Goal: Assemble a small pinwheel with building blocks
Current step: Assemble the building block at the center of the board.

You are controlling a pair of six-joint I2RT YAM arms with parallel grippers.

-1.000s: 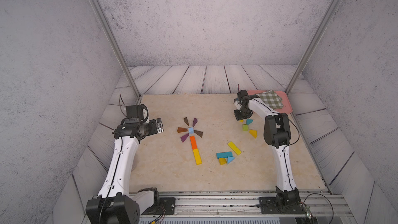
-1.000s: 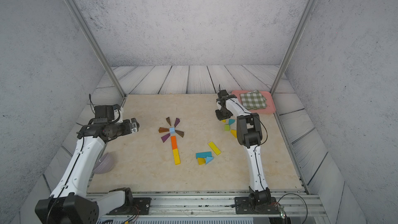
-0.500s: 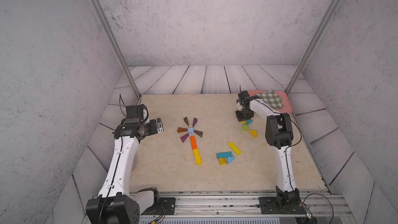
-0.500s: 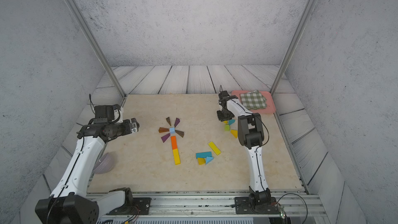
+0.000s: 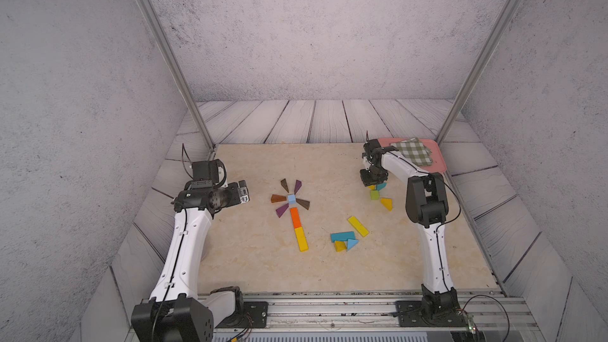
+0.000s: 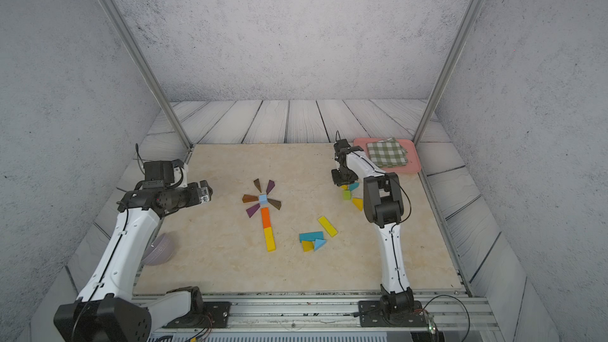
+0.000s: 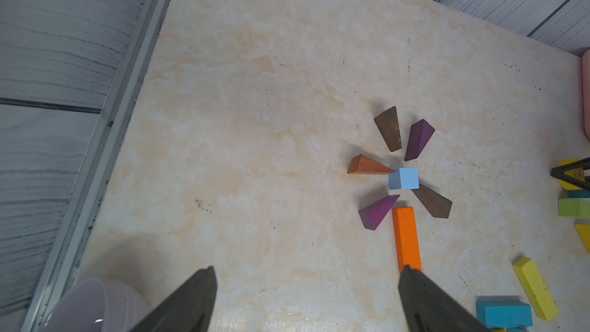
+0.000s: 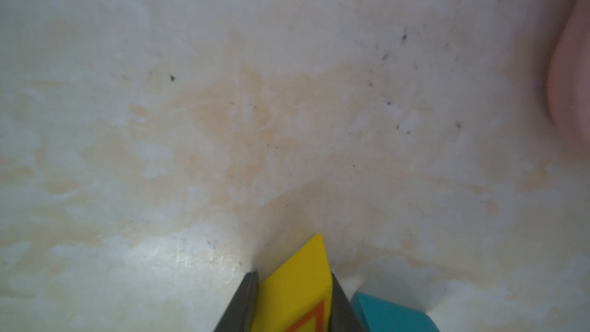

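Right pincer (image 8: 293, 273) is clamped on a yellow painted wooden block (image 8: 297, 282) with an orange outline on one face. It's over at the far right side of the beige marble-look worktop (image 5: 263, 166), close to the pink tray (image 5: 439, 163) with the folded green-checked cloth (image 5: 412, 152) on it. Can't tell if that block is sitting on the worktop or just off it. Right beside it there's a teal wooden piece (image 8: 392, 314), then a green wooden cube (image 5: 374, 195) and a yellow wooden triangle (image 5: 387, 203) a bit nearer the robot.

Left pincer (image 7: 306, 269) has its jaws wide apart with nothing in them, hanging over the left part of the worktop. A lilac bowl (image 6: 161, 250) sits near that arm.

Mid-worktop is the pinwheel so far. A light-blue wooden cube (image 5: 291, 199) is the hub, with three brown wooden wedges (image 5: 278, 198) and two purple wooden wedges (image 5: 281, 210) fanned round it, tips inward. An orange wooden bar (image 5: 295, 217) runs from the hub toward the robot, and a yellow-orange wooden bar (image 5: 301, 239) sits end to end with it.

Loose bunch to the right of that: a yellow wooden bar (image 5: 358, 226), a teal wooden bar (image 5: 342, 236), a small yellow wooden triangle (image 5: 340, 245) and a blue wooden triangle (image 5: 351, 243).
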